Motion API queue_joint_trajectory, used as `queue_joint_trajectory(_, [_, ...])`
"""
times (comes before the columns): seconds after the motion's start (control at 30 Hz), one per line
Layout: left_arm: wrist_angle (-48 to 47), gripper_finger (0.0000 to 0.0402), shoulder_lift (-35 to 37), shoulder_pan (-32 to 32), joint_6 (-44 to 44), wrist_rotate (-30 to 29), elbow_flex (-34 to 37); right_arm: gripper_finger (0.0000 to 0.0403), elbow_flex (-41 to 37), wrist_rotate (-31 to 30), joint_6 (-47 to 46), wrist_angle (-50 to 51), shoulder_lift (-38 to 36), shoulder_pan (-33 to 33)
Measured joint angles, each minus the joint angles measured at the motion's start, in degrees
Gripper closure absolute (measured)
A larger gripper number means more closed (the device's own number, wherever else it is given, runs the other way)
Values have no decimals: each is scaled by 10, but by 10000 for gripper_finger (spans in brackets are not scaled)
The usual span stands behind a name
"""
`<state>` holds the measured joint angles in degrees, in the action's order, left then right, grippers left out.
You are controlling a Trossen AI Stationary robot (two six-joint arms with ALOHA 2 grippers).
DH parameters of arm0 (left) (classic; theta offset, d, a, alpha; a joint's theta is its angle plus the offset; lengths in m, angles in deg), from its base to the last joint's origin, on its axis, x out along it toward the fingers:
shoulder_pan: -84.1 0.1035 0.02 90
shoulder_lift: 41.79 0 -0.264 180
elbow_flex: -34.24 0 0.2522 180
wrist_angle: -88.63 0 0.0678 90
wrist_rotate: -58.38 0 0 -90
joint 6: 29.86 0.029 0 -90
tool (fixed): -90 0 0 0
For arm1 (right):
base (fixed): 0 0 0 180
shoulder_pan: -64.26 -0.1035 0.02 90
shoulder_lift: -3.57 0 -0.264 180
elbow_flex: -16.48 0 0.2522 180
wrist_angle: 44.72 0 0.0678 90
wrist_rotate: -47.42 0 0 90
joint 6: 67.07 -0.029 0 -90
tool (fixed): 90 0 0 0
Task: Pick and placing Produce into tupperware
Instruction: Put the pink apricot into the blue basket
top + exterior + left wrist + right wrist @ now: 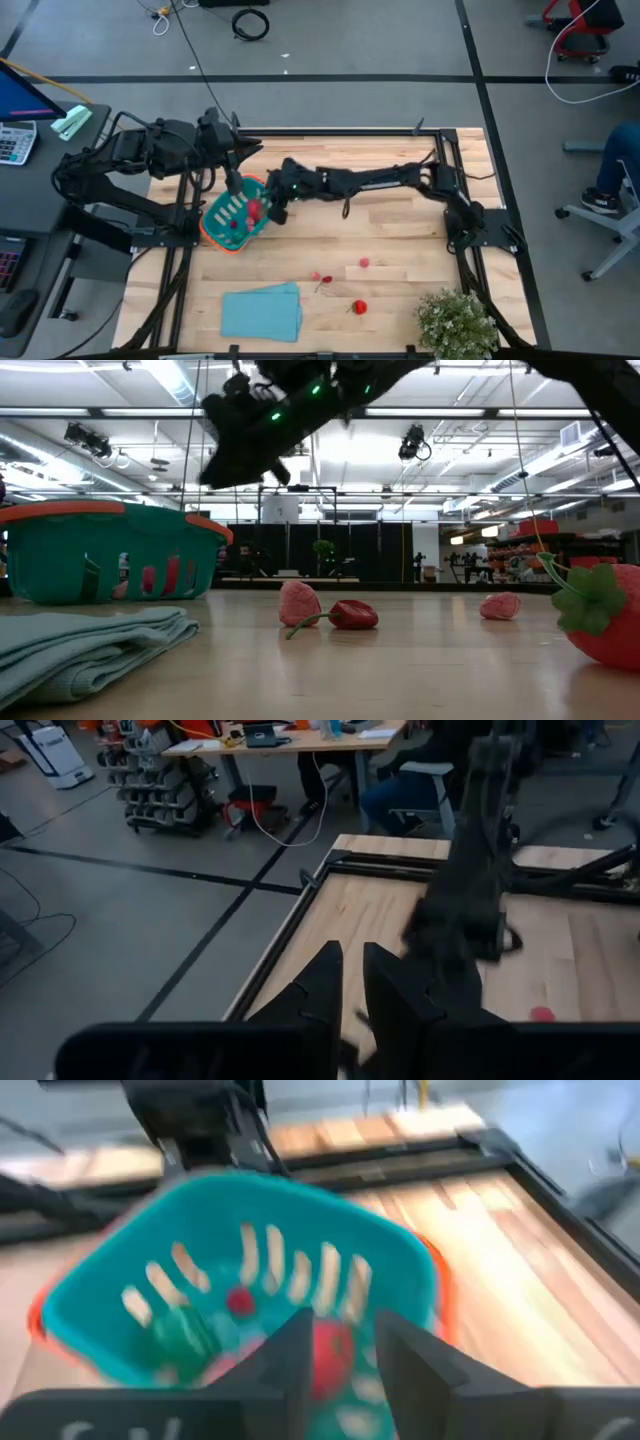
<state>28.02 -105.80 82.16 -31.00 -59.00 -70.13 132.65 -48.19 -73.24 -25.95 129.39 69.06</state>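
The teal tub with the orange rim (222, 222) (60, 560) stands on the table's left half. Small red (238, 1302) and green (180, 1332) toy pieces lie inside it. My right gripper (270, 206) (343, 1360) hangs over the tub's right side with nothing between its fingers. My left gripper (250, 150) (353, 985) floats shut and empty above the table's far left corner, just beyond the tub. Loose produce lies on the wood near the table's middle: two pink berries (364, 263) (316, 276), a red stemmed piece (352, 615) and a strawberry (358, 307) (605, 625). My right gripper is empty, its two fingers partly open, coming from above and slanting down toward the tub. A red toy fruit lies below, inside the tub.
A folded light-blue cloth (262, 311) (80, 645) lies at the near edge, left of centre. A bushy potted plant (456, 322) stands at the near right corner. Black rails frame the table (470, 150). Bare wood lies between the tub and the loose produce.
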Motion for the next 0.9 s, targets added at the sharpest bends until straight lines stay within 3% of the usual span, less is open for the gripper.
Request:
queue_joint_trajectory(0.13, [-16,348,-1,0,-40,0,0,264,0,3,-8,228,-84,3])
queue_joint_trajectory(0.27, [-30,343,-1,0,-70,0,15,260,0,27,-92,511,-171,-21])
queue_joint_trajectory(0.37, [-31,340,-7,-3,-76,6,44,264,-11,0,-129,615,-231,-65])
queue_joint_trajectory(0.67, [27,325,-90,-55,-70,141,170,278,-196,-174,-209,476,-382,-243])
queue_joint_trajectory(0.9, [64,253,-214,-116,-68,168,218,282,-320,-183,-284,418,-431,-320])
